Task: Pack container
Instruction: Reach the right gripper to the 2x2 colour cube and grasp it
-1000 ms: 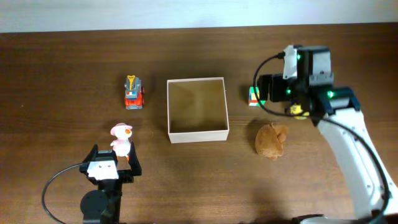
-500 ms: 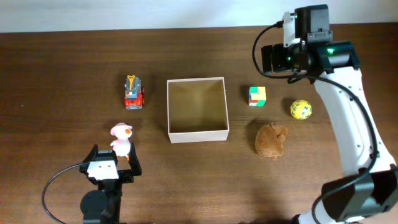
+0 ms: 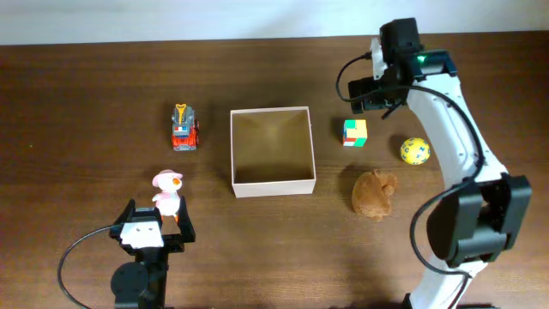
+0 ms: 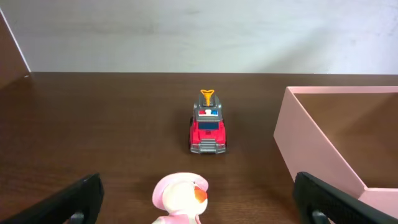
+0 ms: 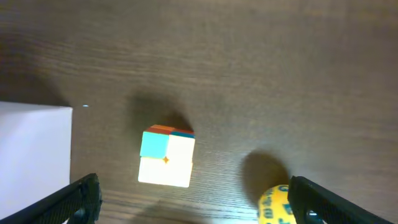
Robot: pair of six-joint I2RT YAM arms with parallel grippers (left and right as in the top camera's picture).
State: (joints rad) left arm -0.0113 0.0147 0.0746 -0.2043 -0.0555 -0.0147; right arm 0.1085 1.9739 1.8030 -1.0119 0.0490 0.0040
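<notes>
Both jaws-wide, empty: left gripper [image 3: 157, 216] idle; right gripper [image 3: 364, 91] has swung off the ball [image 3: 414, 151], cube [image 3: 354, 131] now just ahead of it, container [image 3: 274, 186] near beside, unpacked. Cube looks the likely first pick.

Your container [image 3: 274, 186] sits flat and upright near the middle of the table [image 3: 86, 103], slightly toward the far edge, sides square to the table's edges: a shallow square box, cream-white walls, open top, tan floor fully showing.
</notes>
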